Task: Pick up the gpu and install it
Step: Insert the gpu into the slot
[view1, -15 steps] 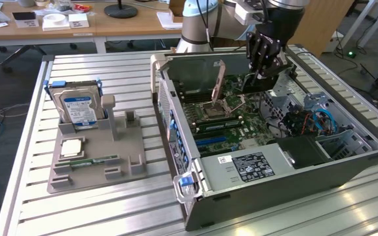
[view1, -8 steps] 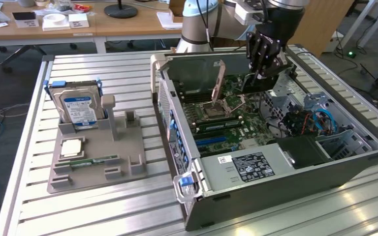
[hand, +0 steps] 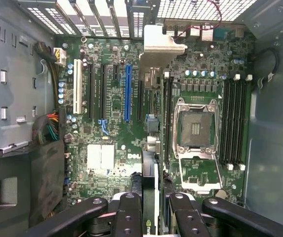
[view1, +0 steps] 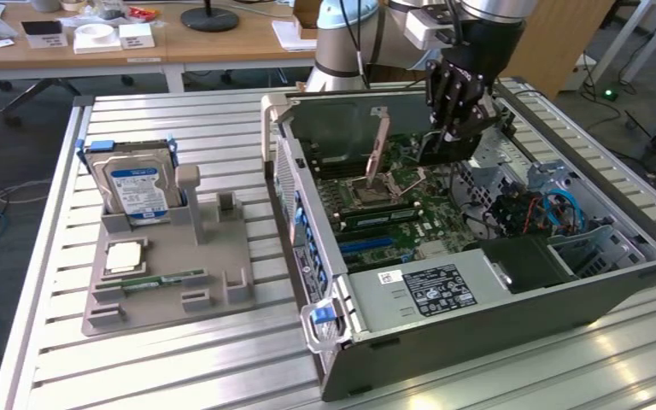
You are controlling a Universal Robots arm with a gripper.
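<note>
Gripper: from where I stand, the gripper [view1: 456,128] is over the open computer case [view1: 477,299], fingers [hand: 129,210] closed narrowly on the gpu [hand: 150,170].
Gpu: held on edge above the motherboard [hand: 106,158], lying between the blue slot [hand: 127,94] and the CPU socket [hand: 195,131]. Its silver bracket [hand: 160,44] points at the vented rear wall.
Seating: I cannot tell whether its bottom edge is in a slot or just over one.
Risk, alignment: if the card is slightly off the slot line, pressing down could jam its edge on the board beside the slot.
Risk, bracket: the bracket could catch on the rear wall if it comes in tilted, cocking the card.
Risk, grip: the hold is on a thin edge, so a push could make the card slide or twist between the fingers.
Risk, neighbours: the open CPU socket lies just beside the card, and a sideways slip could strike it.
Outside the case: the hard drive [view1: 134,188] stands in the grey tray [view1: 225,290].
</note>
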